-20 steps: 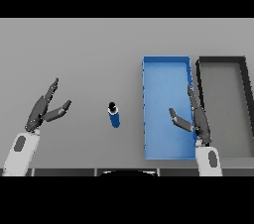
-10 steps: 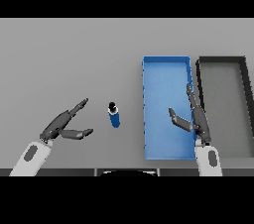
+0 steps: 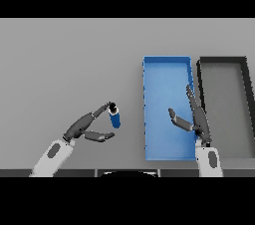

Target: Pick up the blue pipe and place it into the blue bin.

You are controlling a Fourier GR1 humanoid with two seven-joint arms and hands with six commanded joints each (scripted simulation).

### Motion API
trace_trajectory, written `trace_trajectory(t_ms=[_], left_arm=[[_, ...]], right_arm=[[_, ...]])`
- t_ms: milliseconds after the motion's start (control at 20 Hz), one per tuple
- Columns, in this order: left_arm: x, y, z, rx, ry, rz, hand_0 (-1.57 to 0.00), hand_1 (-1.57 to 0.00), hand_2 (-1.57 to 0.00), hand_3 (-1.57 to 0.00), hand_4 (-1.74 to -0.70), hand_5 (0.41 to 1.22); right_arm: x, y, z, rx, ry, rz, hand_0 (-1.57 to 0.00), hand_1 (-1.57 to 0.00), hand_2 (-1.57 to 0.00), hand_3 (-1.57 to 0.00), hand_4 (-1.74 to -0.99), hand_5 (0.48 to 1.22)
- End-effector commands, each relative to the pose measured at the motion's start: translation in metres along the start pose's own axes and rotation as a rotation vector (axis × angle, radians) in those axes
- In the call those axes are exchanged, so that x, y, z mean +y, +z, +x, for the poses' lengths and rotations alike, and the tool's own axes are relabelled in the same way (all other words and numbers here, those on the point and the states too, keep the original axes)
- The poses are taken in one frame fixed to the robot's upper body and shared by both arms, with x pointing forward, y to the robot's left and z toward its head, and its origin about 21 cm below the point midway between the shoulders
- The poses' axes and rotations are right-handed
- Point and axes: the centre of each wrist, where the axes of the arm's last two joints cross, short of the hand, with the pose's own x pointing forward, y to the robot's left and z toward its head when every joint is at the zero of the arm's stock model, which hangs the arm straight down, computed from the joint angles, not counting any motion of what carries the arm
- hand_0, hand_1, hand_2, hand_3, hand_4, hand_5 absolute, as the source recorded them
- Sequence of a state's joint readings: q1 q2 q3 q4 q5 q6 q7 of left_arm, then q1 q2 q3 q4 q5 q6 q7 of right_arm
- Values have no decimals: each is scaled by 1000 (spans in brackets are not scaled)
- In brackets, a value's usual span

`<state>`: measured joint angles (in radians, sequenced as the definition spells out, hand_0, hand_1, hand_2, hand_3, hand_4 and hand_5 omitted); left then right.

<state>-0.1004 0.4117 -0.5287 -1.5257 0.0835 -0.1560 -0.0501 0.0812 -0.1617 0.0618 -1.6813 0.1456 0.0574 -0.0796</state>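
Both hands spread open: left hand (image 3: 82,128) nearer, fingertips touching the upright blue pipe (image 3: 114,116), blue bin (image 3: 167,64) rightward

Left hand (image 3: 82,128), fingers spread, fingertips touched the blue pipe (image 3: 114,117); right hand (image 3: 194,119) hovered open above the blue bin (image 3: 167,67), dark bin (image 3: 221,62) adjacent.

Plain grey table (image 3: 64,59) (evenly lit) across the whole view
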Motion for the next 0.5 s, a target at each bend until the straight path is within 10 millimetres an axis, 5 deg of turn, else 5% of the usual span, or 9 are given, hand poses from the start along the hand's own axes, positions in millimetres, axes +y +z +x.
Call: trace_trajectory(t_ms=[0, 450], left_arm=[[-3, -6, -1, -15, 10, 2, 1, 1, 1, 1, -1152, 460], [-25, -48, -11, 7, -8, -11, 1, 1, 1, 1, -1062, 420]], right_arm=[[-2, 3, -2, 1, 14, -3, 1, 1, 1, 1, -1201, 620], [-7, 5, 0, -21, 18, -17, 1, 1, 1, 1, -1214, 645]])
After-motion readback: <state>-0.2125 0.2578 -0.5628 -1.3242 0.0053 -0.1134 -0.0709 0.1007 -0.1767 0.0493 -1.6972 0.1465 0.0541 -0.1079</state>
